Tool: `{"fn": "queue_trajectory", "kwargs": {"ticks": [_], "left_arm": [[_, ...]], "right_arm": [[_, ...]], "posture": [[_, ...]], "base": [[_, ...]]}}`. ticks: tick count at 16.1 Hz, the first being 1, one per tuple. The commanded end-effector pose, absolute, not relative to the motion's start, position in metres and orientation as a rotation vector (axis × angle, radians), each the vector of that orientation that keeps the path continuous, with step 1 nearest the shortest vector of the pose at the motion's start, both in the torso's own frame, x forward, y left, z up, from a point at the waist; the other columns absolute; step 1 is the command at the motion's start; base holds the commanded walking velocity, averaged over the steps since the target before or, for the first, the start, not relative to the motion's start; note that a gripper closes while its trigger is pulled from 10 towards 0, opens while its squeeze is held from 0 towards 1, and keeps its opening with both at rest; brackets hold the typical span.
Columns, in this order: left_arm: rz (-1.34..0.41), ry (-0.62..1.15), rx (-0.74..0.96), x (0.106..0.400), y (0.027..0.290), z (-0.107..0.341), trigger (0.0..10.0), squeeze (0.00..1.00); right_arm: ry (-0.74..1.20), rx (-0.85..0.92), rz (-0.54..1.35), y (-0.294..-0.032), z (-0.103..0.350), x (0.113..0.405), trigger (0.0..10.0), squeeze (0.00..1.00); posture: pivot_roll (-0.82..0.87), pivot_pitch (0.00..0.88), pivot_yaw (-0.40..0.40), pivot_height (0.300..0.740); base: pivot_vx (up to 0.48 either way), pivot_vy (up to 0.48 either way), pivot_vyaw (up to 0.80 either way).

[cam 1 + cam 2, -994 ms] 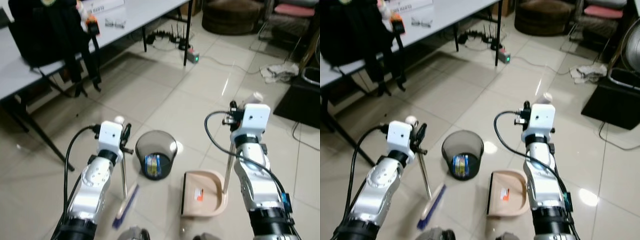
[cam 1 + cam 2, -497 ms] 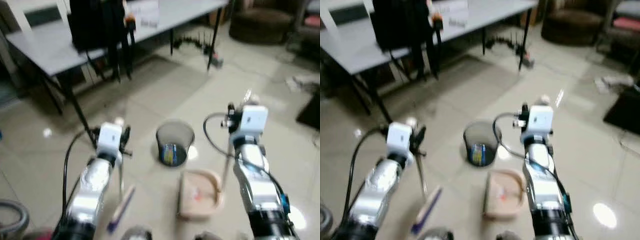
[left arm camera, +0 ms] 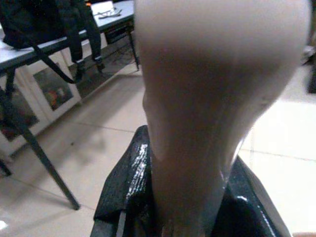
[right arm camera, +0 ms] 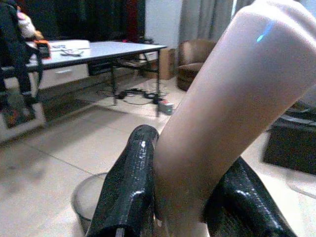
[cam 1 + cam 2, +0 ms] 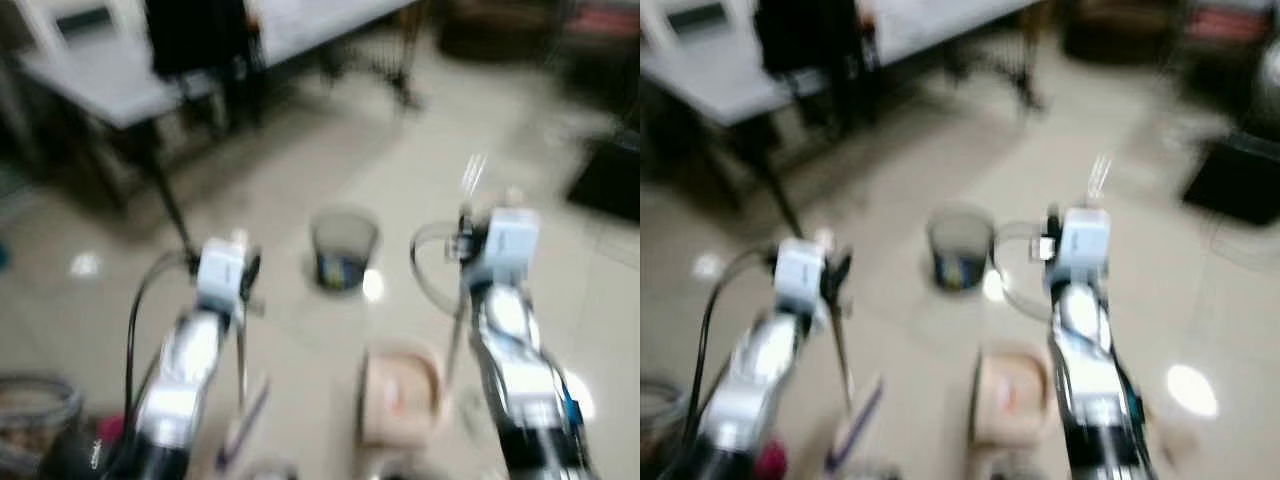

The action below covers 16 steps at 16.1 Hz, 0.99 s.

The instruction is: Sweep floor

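The head views are blurred by motion. My left gripper (image 5: 246,276) is shut on the thin metal pole of a broom (image 5: 241,352), whose purple brush head (image 5: 244,428) rests on the tiled floor. In the left wrist view, the broom's pale handle tip (image 3: 217,98) stands between the black fingers (image 3: 126,182). My right gripper (image 5: 464,236) is shut on the upright handle of a beige dustpan (image 5: 400,395) that sits on the floor between the arms. The dustpan's pale grip (image 4: 222,123) fills the space between the right fingers (image 4: 131,177).
A mesh waste bin (image 5: 344,245) with litter inside stands ahead between the arms. A grey table (image 5: 120,80) with a black backpack (image 5: 195,30) is at the far left. A dark object (image 5: 605,180) lies at the right and a grey hoop-like thing (image 5: 35,420) at the lower left.
The whole picture has shifted and blurred, so the camera is moving; the bin now looks farther off. Both grippers keep the same hold on broom and dustpan.
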<state>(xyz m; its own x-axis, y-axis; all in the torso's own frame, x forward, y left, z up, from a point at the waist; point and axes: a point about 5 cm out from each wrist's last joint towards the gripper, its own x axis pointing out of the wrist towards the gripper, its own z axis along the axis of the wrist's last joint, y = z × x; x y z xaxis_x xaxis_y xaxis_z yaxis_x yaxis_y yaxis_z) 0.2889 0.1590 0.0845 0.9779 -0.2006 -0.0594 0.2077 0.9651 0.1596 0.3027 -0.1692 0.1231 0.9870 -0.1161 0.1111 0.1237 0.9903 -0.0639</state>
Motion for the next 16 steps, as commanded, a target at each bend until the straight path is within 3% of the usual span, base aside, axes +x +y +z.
{"fn": "queue_trajectory", "kwargs": {"ticks": [1, 7, 16], "left_arm": [[-0.213, 0.003, 0.172, 0.292, 0.157, 0.093, 10.0, 0.0], [-0.212, 0.007, 0.18, 0.294, 0.157, 0.094, 10.0, 0.0], [-0.234, -0.028, 0.164, 0.296, 0.154, 0.099, 10.0, 0.0]], "right_arm": [[-0.149, -0.08, -0.111, -0.167, 0.134, 0.306, 10.0, 0.0], [-0.071, -0.108, -0.109, -0.167, 0.125, 0.308, 10.0, 0.0], [-0.054, -0.095, -0.114, -0.168, 0.123, 0.306, 10.0, 0.0]], "posture": [[-0.06, 0.026, 0.053, 0.74], [-0.06, 0.03, 0.057, 0.74], [-0.06, 0.033, 0.056, 0.74]], "base": [[-0.281, 0.0, 0.0], [-0.139, 0.0, -0.07], [0.0, 0.0, -0.8]]}}
